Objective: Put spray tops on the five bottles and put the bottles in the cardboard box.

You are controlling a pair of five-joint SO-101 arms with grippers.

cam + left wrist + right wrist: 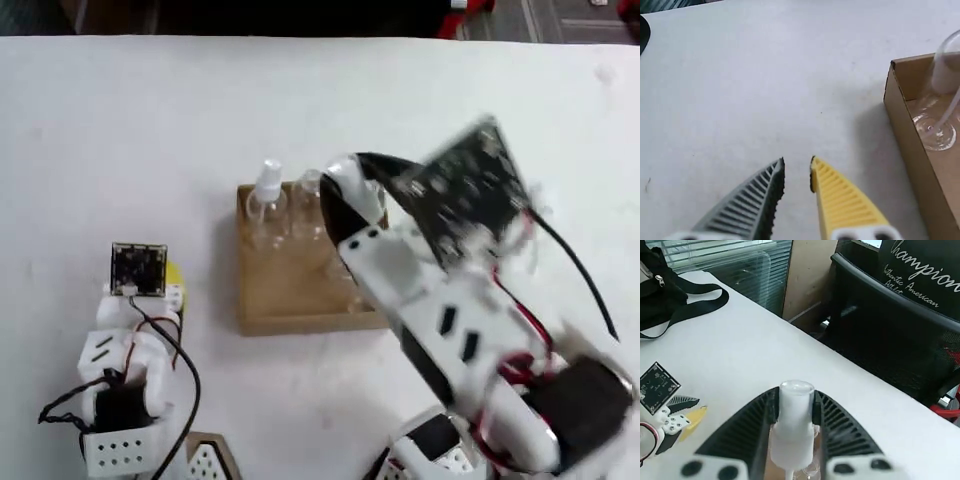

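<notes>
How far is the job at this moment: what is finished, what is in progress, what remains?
Done: a corner bottle, already capped, and a second bottle stand in the cardboard box. In hand: the right gripper is shut on a white spray top over the box; the left gripper is open and empty. Left: the right arm hides the rest of the box, so the remaining bottles cannot be counted.

One cardboard box (300, 322) on white table (120, 130)
</notes>
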